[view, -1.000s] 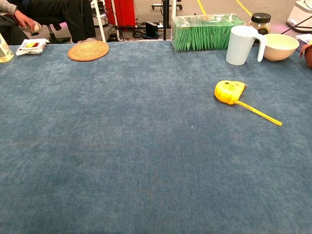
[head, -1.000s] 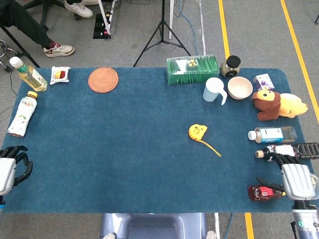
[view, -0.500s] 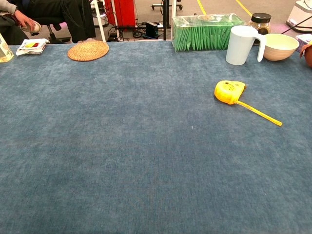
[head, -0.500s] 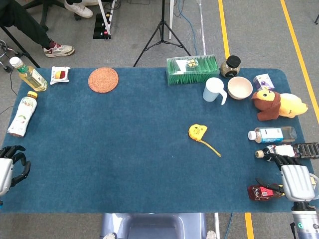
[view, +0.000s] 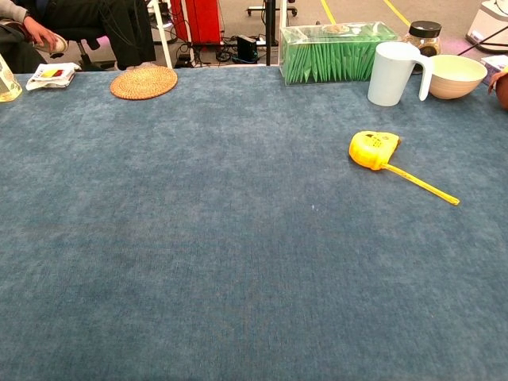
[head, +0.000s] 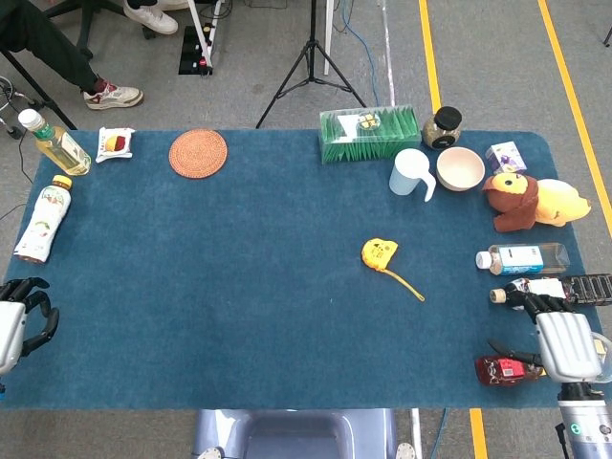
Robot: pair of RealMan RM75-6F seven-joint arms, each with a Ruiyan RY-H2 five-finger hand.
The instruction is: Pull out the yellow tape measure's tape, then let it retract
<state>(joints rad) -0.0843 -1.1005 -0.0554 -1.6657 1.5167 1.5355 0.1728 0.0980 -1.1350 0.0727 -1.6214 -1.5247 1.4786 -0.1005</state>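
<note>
Tape measure [head: 379, 252] lies right of the table's middle, a short length of tape [head: 405, 283] already out on the blue cloth. Only the head view shows the hands: left hand [head: 19, 325] and right hand [head: 564, 346] at the near corners, fingers apart, holding nothing. Chest view shows neither.

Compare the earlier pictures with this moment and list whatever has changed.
Very little. The left hand has barely moved at the table's left edge, and the right hand has barely shifted at the right edge. Neither has taken hold of or let go of anything. The yellow tape measure lies where it was, a short length of tape drawn out on the blue cloth. Everything else is unmoved.
</note>
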